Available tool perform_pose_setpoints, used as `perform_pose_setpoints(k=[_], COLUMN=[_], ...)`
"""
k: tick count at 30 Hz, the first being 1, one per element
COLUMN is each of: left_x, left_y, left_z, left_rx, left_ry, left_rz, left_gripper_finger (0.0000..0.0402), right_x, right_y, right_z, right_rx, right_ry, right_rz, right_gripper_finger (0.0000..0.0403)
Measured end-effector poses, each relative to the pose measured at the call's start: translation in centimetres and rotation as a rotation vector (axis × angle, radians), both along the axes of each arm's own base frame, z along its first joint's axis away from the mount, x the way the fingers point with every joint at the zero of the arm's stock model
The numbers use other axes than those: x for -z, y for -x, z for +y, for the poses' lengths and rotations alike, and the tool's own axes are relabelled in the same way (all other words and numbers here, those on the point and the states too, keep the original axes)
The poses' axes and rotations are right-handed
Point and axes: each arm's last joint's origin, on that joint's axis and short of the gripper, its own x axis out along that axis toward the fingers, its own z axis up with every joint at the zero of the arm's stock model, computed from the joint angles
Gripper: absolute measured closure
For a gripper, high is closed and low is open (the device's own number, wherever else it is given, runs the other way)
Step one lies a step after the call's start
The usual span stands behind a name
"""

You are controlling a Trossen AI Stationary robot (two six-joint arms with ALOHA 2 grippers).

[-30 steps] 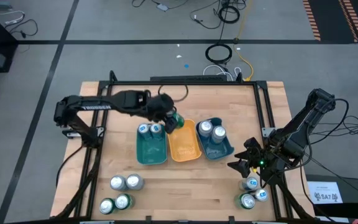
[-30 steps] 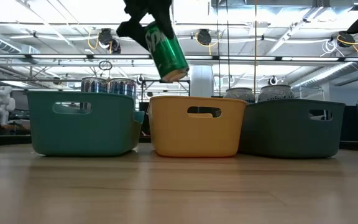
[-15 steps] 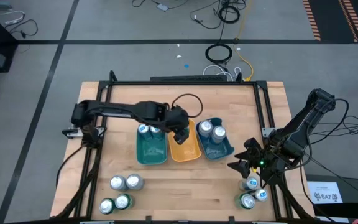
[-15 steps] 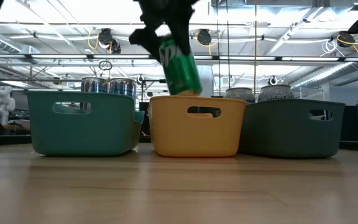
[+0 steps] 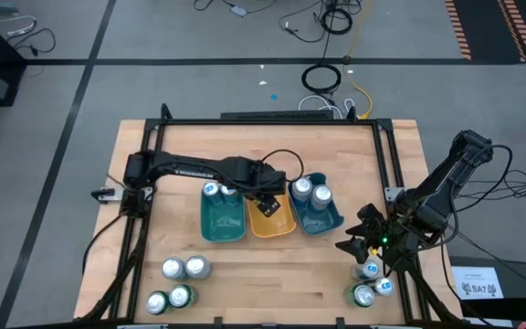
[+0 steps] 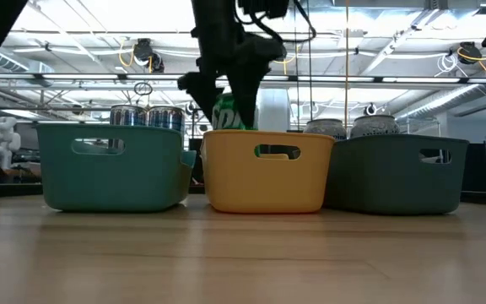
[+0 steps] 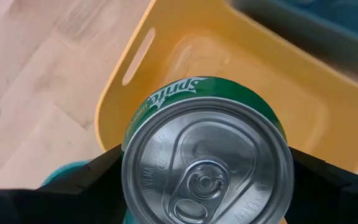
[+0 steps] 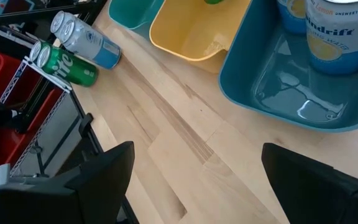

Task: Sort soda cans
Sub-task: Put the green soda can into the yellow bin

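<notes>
While gripped in the left end effector (image 6: 226,93), green can (image 7: 207,168) dips into yellow tray (image 6: 264,173)

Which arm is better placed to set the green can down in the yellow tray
The left. Its gripper already holds the green can, partly lowered into the yellow tray. The right gripper waits open near the table's right edge, by the loose cans there.

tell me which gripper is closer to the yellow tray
Left. The left gripper is right over the yellow tray, lowering a green Sprite can into it. The right gripper waits open off near the table's right edge.
</notes>
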Motion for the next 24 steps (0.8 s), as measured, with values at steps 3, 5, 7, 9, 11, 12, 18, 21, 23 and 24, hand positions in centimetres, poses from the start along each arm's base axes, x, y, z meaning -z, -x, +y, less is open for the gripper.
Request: perform_pose_setpoints(k=[3, 5, 7, 9, 11, 12, 18, 21, 23, 24], left_x=[0.6, 0.8, 1.1, 1.4, 1.7, 1.9, 2.0, 2.0, 2.0, 2.0], left_y=[-0.3, -0.5, -0.6, -0.6, -0.6, -0.6, -0.8, -0.8, -0.8, -0.8], left_z=[0.1, 0.3, 0.5, 0.7, 1.0, 1.0, 1.0, 1.0, 1.0, 1.0], left_rx=[-0.006, -0.012, -0.016, -0.022, -0.028, -0.030, -0.031, -0.031, -0.030, -0.031], left_ry=[0.000, 0.001, 0.005, 0.006, 0.006, 0.006, 0.007, 0.007, 0.007, 0.005], left_rz=[0.004, -0.004, 0.008, 0.020, 0.040, 0.048, 0.038, 0.037, 0.038, 0.037], left_gripper_finger=[0.0077, 0.0077, 0.0076, 0.0076, 0.0075, 0.0075, 0.0074, 0.0074, 0.0074, 0.0074], right_x=[0.0, 0.0, 0.0, 0.0, 0.0, 0.0, 0.0, 0.0, 0.0, 0.0], right_y=[0.0, 0.0, 0.0, 0.0, 0.0, 0.0, 0.0, 0.0, 0.0, 0.0], right_z=[0.0, 0.0, 0.0, 0.0, 0.0, 0.0, 0.0, 0.0, 0.0, 0.1], right_rx=[-0.001, -0.002, -0.004, -0.009, -0.016, -0.017, -0.023, -0.027, -0.036, -0.037], right_ry=[0.001, 0.003, 0.004, 0.010, 0.017, 0.018, 0.023, 0.018, 0.011, 0.010], right_rz=[0.000, 0.000, 0.001, 0.001, 0.001, 0.001, 0.002, 0.007, 0.017, 0.017], right_gripper_finger=[0.0057, 0.0057, 0.0057, 0.0057, 0.0057, 0.0057, 0.0057, 0.0057, 0.0057, 0.0057])
